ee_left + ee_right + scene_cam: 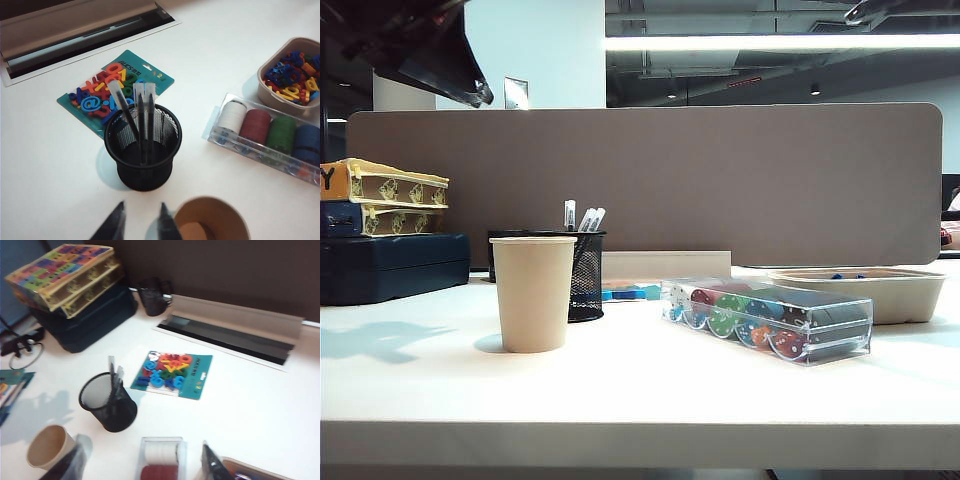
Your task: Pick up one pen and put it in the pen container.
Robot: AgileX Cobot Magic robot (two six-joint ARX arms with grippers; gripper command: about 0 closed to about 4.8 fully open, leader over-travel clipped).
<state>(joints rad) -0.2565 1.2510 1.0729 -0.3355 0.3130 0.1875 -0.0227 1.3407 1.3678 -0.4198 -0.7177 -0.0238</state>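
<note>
The pen (pixel 126 111), slim and dark with a whitish-grey end, stands leaning inside the pen container (pixel 142 172), a black wire-mesh cup. Two white-topped pens (pixel 145 107) stand beside it in the same cup. In the exterior view the pen (pixel 570 214) pokes upright out of the pen container (pixel 586 285), behind the paper cup. My left gripper (pixel 142 204) hangs above the table just in front of the container, nearly closed, with nothing between its fingers. My right gripper (pixel 143 440) is high above the table, open wide and empty, with the pen container (pixel 107 405) below it.
A tan paper cup (pixel 532 295) stands right beside the container. A clear box of coloured chips (pixel 770 320) and a beige tray (pixel 905 300) of small letters lie to the right. A teal letter card (pixel 100 95) lies behind the cup. Stacked boxes (pixel 390 240) sit at the far left.
</note>
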